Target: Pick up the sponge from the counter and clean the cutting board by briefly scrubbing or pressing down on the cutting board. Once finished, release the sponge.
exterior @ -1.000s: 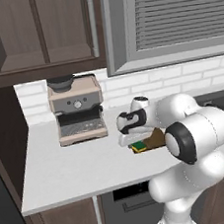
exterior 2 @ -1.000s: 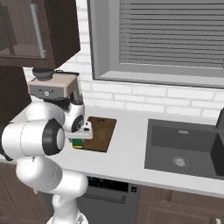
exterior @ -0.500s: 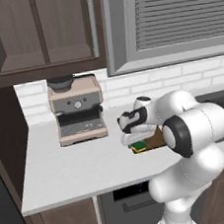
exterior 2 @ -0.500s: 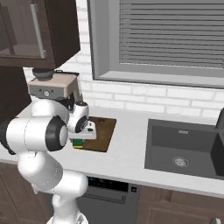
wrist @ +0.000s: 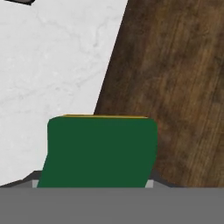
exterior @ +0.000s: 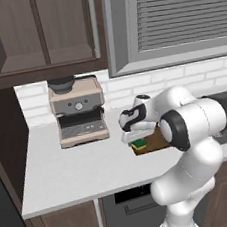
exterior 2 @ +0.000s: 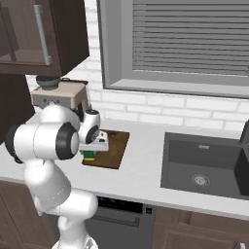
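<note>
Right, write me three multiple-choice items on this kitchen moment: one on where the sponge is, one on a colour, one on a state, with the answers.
1. Where is the sponge?
A. in the sink
B. at the near left corner of the cutting board, under the gripper
C. on top of the coffee machine

2. What colour is the sponge's top face?
A. dark green
B. pink
C. white

3. What is the state of the window blind?
A. rolled fully up
C. missing
B. lowered, slats across the pane

Answers:
1. B: both base views show the sponge under the hand at the board's corner, and the hand view has it at the edge where the board meets the counter.
2. A: the hand view shows a green face with a thin yellow edge behind it.
3. B: grey slats cover the window in both base views.
</note>
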Controlling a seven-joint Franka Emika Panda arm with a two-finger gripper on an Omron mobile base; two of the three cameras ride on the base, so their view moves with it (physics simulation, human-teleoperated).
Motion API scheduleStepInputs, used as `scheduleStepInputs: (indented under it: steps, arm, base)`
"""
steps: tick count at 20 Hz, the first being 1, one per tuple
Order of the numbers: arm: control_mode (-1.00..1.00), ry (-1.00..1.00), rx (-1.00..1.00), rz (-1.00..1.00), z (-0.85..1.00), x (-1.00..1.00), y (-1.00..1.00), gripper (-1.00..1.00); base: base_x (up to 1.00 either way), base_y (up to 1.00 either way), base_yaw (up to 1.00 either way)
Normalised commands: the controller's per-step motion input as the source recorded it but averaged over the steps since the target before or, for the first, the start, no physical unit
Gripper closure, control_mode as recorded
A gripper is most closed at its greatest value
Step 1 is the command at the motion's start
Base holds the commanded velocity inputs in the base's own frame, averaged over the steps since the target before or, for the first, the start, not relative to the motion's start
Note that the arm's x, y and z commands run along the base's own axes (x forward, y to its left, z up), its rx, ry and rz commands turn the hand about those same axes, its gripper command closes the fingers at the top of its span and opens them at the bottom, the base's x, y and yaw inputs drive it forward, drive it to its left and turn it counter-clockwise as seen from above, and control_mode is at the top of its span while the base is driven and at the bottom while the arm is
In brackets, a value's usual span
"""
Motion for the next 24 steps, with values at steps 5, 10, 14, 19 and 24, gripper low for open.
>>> scheduleStepInputs:
  steps: [5, 10, 14, 19, 24]
  arm:
    - [-1.0, 0.0, 0.0, 0.0, 0.0, 0.6, -0.01, 1.0]
    - [-1.0, 0.0, 0.01, 0.0, 0.0, 0.7, -0.01, 1.0]
    - [-1.0, 0.0, 0.0, 0.0, 0.0, 0.64, 0.0, 1.0]
    - [-1.0, -0.03, 0.0, 0.0, 0.0, 0.38, 0.0, 1.0]
    - [-1.0, -0.03, -0.01, 0.0, 0.0, 0.0, 0.0, 1.0]
  base:
    - [0.0, 0.0, 0.0]
    - [0.0, 0.0, 0.0]
    - [0.0, 0.0, 0.0]
    - [0.0, 0.0, 0.0]
    - [0.0, 0.0, 0.0]
